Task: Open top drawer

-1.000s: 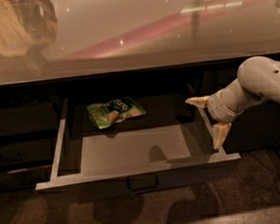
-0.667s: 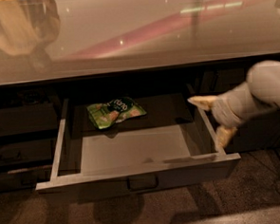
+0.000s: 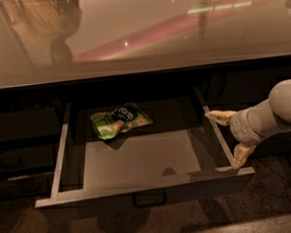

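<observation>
The top drawer [image 3: 140,190] stands pulled far out from under the counter, its grey tray interior showing and a small rectangular pull handle [image 3: 149,199] centred on its front. My gripper [image 3: 230,135] is at the drawer's right side, just outside the right wall, fingers spread apart with nothing between them. One cream finger [image 3: 219,116] points left over the wall; the other [image 3: 241,154] hangs by the front right corner. The white arm extends off to the right.
A green snack bag [image 3: 120,120] lies at the back of the drawer, left of centre. A glossy countertop [image 3: 140,34] overhangs above. Narrower dark drawers [image 3: 19,146] sit at the left, dark cabinet fronts at the right, speckled floor below.
The arm and gripper have drifted right and slightly toward the front, still at the drawer's right wall. The drawer has stayed pulled out and the bag has shifted slightly toward the front.
</observation>
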Tool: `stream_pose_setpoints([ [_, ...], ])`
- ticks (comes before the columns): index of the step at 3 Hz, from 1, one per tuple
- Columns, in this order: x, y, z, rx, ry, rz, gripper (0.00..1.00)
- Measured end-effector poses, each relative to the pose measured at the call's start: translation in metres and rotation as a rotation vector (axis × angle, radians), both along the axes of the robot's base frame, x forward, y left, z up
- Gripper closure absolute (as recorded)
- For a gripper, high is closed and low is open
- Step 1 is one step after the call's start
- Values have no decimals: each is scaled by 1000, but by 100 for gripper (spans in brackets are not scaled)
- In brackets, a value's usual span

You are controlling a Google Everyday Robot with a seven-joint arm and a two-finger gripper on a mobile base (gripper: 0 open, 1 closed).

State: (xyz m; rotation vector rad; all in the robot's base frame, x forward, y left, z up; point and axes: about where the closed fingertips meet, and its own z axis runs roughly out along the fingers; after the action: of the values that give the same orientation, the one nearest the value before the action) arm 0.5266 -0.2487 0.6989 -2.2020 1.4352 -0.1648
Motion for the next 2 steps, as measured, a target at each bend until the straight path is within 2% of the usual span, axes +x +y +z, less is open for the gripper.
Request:
stream_pose_setpoints([
  [1, 0, 0, 1, 0, 0, 0, 0],
  [2, 18, 37, 5, -5, 15, 39, 0],
])
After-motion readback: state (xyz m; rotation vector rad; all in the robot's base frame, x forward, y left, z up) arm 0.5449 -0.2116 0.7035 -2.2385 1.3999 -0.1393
